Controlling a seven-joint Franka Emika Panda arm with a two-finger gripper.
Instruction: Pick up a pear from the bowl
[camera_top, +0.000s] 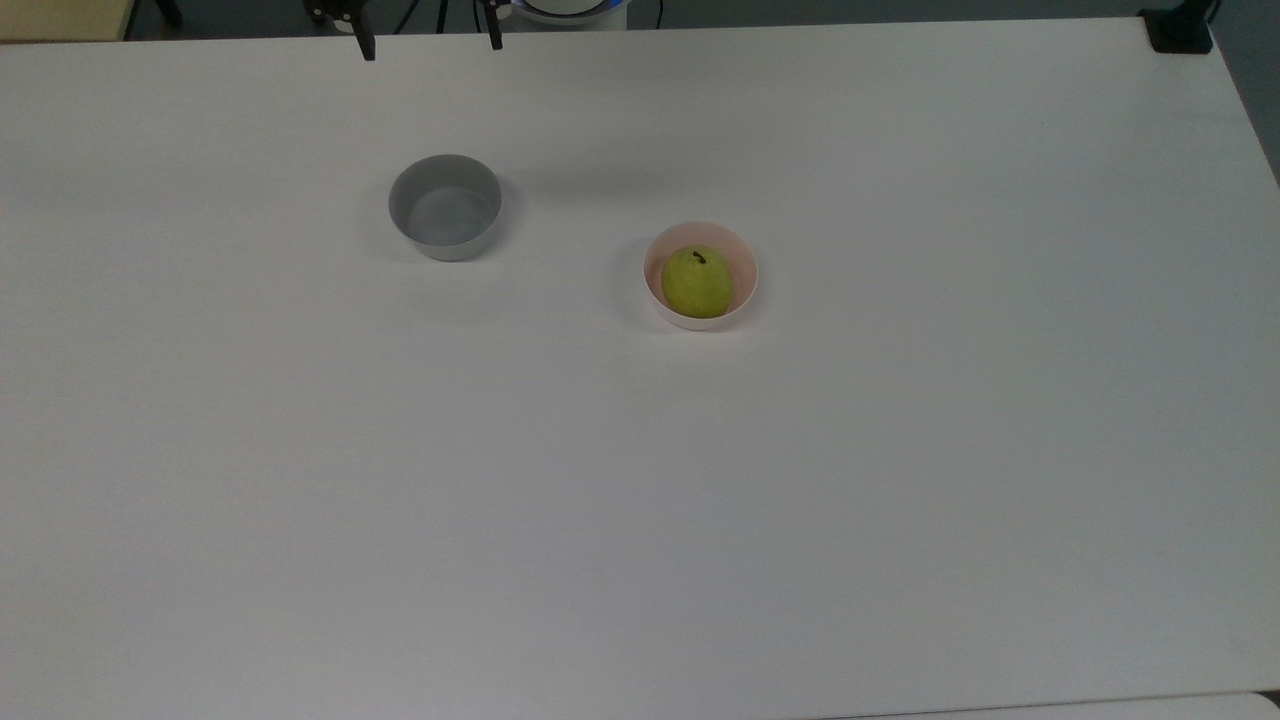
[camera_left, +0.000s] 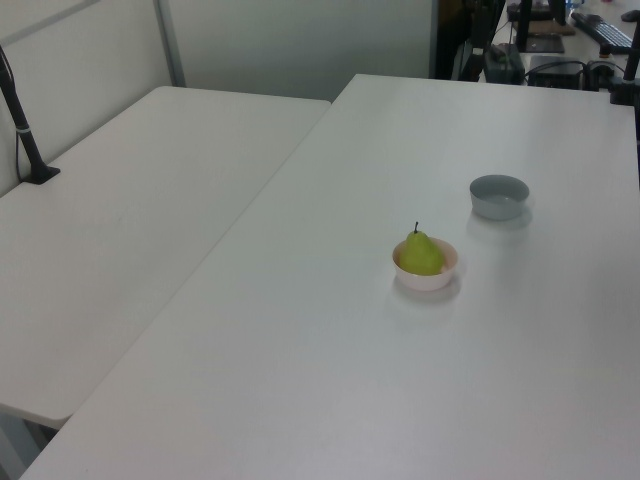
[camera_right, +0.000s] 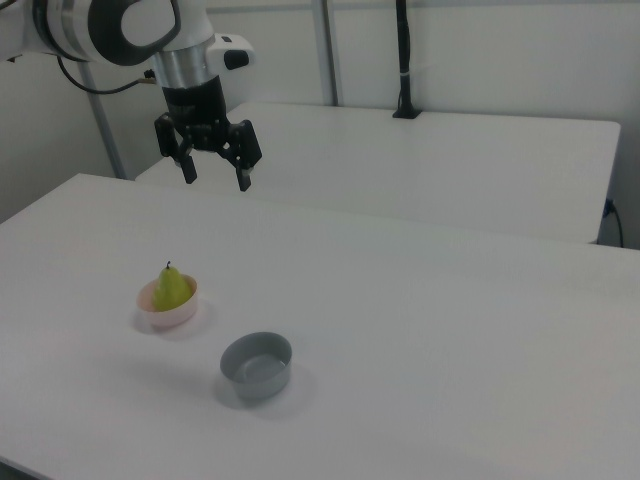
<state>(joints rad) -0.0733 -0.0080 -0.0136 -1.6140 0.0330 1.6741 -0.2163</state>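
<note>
A yellow-green pear (camera_top: 697, 282) (camera_left: 421, 253) (camera_right: 171, 286) with a short dark stem stands upright in the pale pink bowl (camera_top: 745, 285) (camera_left: 430, 281) (camera_right: 175, 316) near the middle of the white table. My gripper (camera_right: 215, 180) (camera_top: 431, 42) hangs open and holds nothing. It is high above the table, well apart from the pear. In the top view its two dark fingertips (camera_top: 367, 46) show at the top edge, left of the pink bowl.
A grey bowl (camera_top: 445, 207) (camera_left: 499, 196) (camera_right: 258, 366) stands apart from the pink one. A second white table (camera_left: 130, 200) (camera_right: 430, 160) adjoins this one. A black post (camera_right: 403, 60) (camera_left: 25, 140) is clamped to it.
</note>
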